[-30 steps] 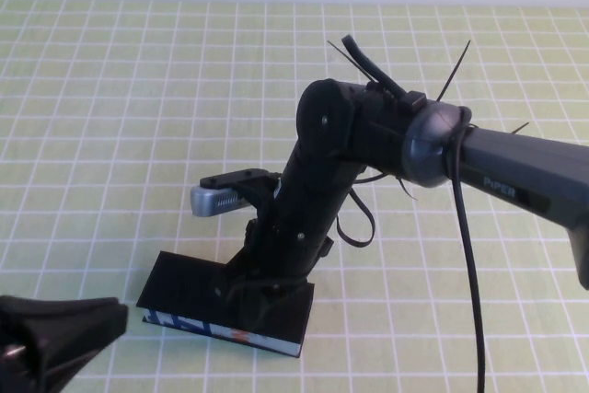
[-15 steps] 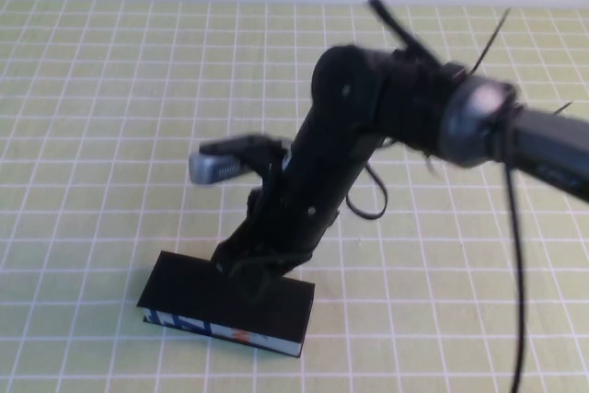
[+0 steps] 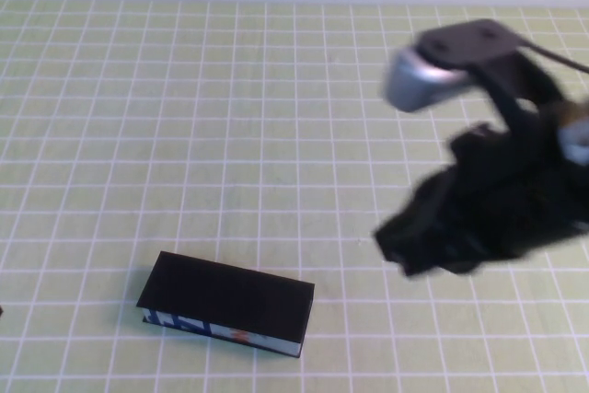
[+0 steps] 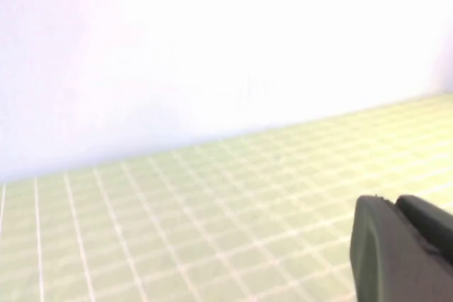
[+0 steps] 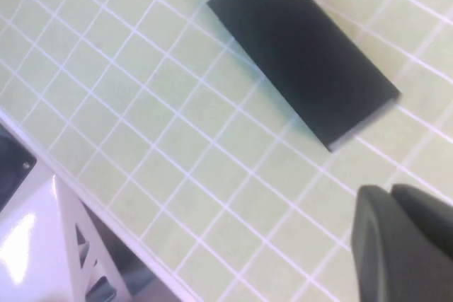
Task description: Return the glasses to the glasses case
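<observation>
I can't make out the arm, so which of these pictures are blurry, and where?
High view: the right gripper smears with motion while the closed black rectangular glasses case stays crisp. Left wrist view: soft all over, left gripper at its edge. Right wrist view: sharper.

I count one glasses case (image 3: 226, 304), lid down, on one green checked tablecloth (image 3: 184, 135). I see two grippers: the right gripper (image 3: 405, 250) and the left gripper (image 4: 403, 259). I see no glasses outside it.
</observation>
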